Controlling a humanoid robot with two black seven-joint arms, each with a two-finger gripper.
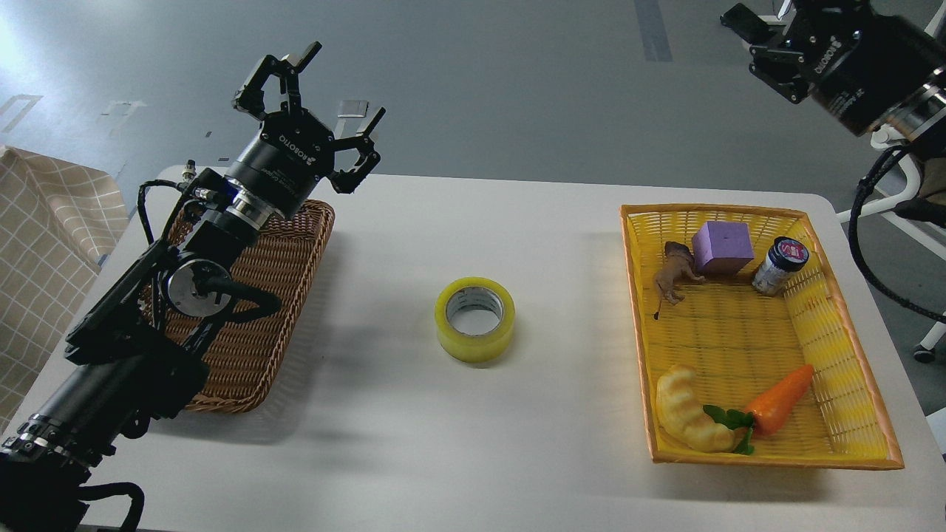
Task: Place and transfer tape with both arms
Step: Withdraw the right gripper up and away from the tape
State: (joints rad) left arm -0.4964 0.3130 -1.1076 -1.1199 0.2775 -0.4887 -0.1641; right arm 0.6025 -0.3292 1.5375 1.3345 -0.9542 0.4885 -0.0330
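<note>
Tape [474, 319]: yellow roll with a pale core, lying flat, hole upward, on the white table [458, 458] at centre frame. Free of both grippers; well apart from either basket.

Left gripper [318, 103]: upper left of the frame, raised above the far end of the brown basket, fingers spread wide, holding nothing.

Right gripper [765, 48]: upper right corner, partly cut by the frame edge and seen dark and end-on; whether its fingers are spread or pressed together cannot be told. Nothing visible in it.

Risks, as judged:
- The roll is low and wide. A pinch across the outer wall could slip on the smooth film; a grip through the hole may catch only the thin core.
- Lying flat it will not roll, but tipped onto its edge by a glancing finger it could roll toward the table's edge.
- A hand-over between arms would probably happen in mid-air; one gripper letting go too soon would drop the roll.
- The left arm hangs over the brown basket, and a low sweep could drag it.

Brown basket [273, 318]: wicker, left of frame, largely hidden by the left arm; nothing seen in the visible part.

Yellow basket [857, 414]: right of frame. Contents: purple block [722, 247], small jar [780, 266] and brown animal figure [674, 277] at its upper end; croissant toy [687, 417] and carrot toy [780, 406] at its lower end.
</note>
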